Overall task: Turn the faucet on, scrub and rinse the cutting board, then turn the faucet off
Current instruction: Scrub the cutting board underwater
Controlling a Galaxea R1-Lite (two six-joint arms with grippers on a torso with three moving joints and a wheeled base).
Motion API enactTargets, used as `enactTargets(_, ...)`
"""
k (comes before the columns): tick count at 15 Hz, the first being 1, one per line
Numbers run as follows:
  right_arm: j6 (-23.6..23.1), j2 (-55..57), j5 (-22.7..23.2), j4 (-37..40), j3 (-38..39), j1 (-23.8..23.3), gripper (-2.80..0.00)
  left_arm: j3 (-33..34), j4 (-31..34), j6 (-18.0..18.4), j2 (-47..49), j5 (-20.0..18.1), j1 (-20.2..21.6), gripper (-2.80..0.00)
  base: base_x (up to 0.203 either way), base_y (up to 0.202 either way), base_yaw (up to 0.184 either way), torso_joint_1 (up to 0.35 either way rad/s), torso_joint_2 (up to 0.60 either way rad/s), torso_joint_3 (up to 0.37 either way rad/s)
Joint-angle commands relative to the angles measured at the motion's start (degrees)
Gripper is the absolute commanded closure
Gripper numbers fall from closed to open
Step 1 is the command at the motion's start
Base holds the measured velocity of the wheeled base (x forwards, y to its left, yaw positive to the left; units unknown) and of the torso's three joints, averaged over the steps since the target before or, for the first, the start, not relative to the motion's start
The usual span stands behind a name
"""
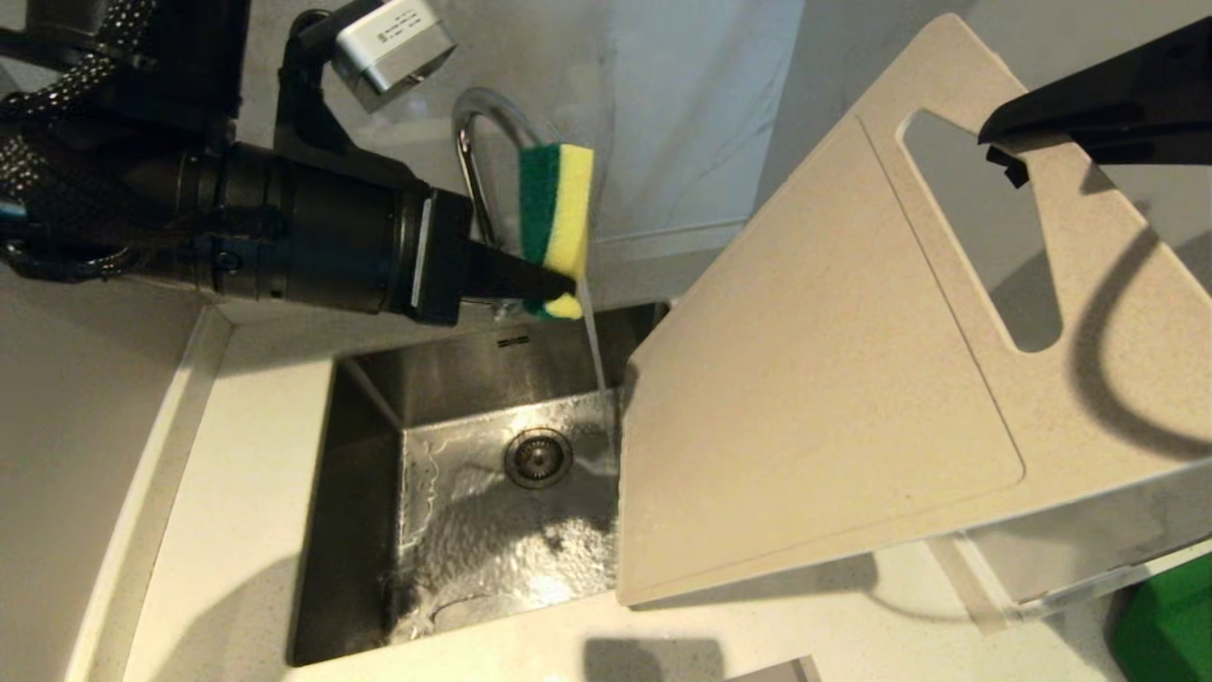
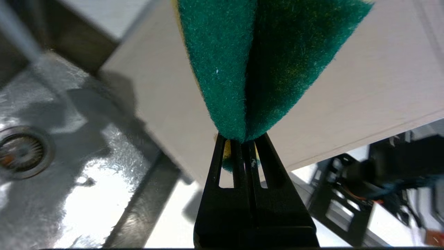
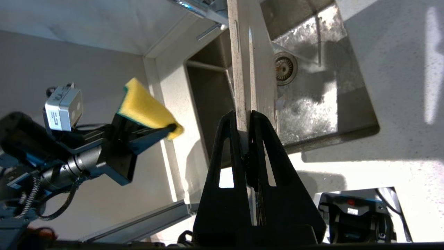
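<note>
The chrome faucet (image 1: 471, 142) arches behind the sink, and a thin stream of water (image 1: 597, 350) falls from it past the cutting board's left edge. The large beige cutting board (image 1: 824, 379) hangs tilted over the sink's right side. My right gripper (image 1: 994, 142) is shut on its slotted handle end, and the right wrist view shows the cutting board (image 3: 242, 69) edge-on between that gripper's (image 3: 245, 116) tips. Just left of the board, in front of the faucet, my left gripper (image 1: 559, 284) is shut on a yellow and green sponge (image 1: 557, 218), whose green side shows at the top centre of the left wrist view (image 2: 260, 62).
The steel sink (image 1: 369, 493) is wet, with its drain (image 1: 538, 457) near the middle. Pale countertop (image 1: 227, 530) surrounds it, and a wall rises close behind. A green object (image 1: 1169, 616) sits at the lower right, under the board's corner.
</note>
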Motion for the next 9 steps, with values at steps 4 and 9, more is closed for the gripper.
enactTargets(4,0.3,0.3,0.2,0.1,0.0,0.0,0.00,-11.9,6.7,3.6,11.9,-0.2,-4.7,0.00,0.000,0.000,0.000,0.000,0.00,0.000)
enactTargets(9,0.3,0.4,0.3,0.0,0.0,0.0,0.00,-13.6,6.7,4.2,16.3,-0.2,-6.7,0.00,0.000,0.000,0.000,0.000,0.00,0.000)
